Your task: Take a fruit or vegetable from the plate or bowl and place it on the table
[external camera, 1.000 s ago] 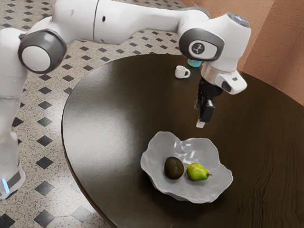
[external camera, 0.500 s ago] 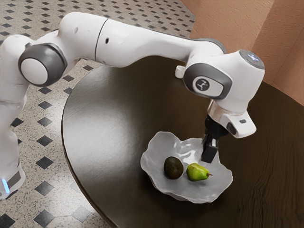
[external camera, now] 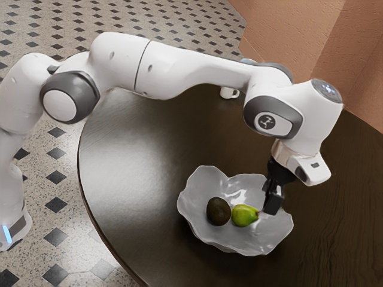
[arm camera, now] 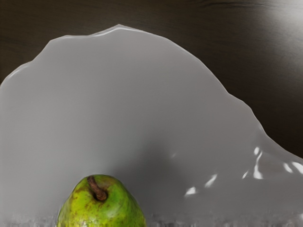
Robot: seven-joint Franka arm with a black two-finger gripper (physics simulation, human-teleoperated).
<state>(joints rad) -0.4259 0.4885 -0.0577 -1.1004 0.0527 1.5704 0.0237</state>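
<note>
My gripper [external camera: 268, 207] reaches down over the bowl's side at the exterior view's right, close to the stem end of the green pear [external camera: 244, 215]. Whether it touches the pear is unclear, and how it stands cannot be made out. The pear lies on its side beside a dark avocado [external camera: 218, 211], both in the wavy grey bowl [external camera: 199, 225]. In the wrist view, the stem end of the pear [arm camera: 105, 204] appears at the lower edge, against the inner wall of the bowl [arm camera: 118, 85].
The bowl stands on a dark round table [external camera: 140, 167]. A white mug [external camera: 227, 92] sits near the table's far edge, partly behind the arm. The bowl's uneven rim rises around the fruit.
My gripper has come down from beyond the bowl to beside the pear, moving lastly toward the exterior view's right. The pear has shifted slightly toward the exterior view's left.
</note>
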